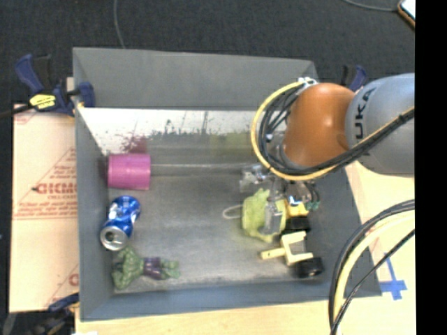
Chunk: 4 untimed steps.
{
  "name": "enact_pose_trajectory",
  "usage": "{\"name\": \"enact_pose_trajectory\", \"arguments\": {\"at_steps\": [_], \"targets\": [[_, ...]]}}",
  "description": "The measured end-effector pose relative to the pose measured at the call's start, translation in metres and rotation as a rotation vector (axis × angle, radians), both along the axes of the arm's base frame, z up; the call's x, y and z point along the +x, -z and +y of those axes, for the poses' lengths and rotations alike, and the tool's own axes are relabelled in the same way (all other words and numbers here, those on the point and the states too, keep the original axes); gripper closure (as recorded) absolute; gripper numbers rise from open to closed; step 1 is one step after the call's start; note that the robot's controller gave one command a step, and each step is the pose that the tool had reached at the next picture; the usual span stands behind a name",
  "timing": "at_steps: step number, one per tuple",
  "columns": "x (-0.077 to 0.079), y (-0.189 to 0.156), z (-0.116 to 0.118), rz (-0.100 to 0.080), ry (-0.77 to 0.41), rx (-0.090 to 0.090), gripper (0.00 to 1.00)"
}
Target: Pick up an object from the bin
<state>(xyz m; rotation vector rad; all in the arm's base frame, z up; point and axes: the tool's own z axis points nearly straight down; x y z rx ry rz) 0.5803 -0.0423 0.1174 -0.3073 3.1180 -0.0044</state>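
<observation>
My gripper hangs low in the right half of the bin, under the arm's orange cover. Directly below and touching it lies a yellow-green soft lump with a thin white loop on its left side. The gripper's lower part overlaps the lump's upper right, so the contact is hidden. Just to the right and nearer the front sits a pale wooden toy with a black wheel, and a small yellow and black piece lies above it.
Along the left wall lie a pink cylinder, a crushed blue can and a green and purple figure. Cables loop around the orange cover above the bin's right side.
</observation>
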Motion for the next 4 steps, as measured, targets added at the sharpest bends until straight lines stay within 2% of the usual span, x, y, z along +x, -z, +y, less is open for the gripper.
{"name": "enact_pose_trajectory", "arguments": {"at_steps": [1,2,3,4], "targets": [[0.018,-0.006,0.028,-0.011,0.28,0.01,1.0],[0.018,-0.006,0.028,-0.011,0.28,0.01,1.0],[0.024,0.016,-0.008,-0.014,0.207,0.01,0.0],[0.024,0.015,-0.007,-0.014,0.206,0.01,0.0]]}}
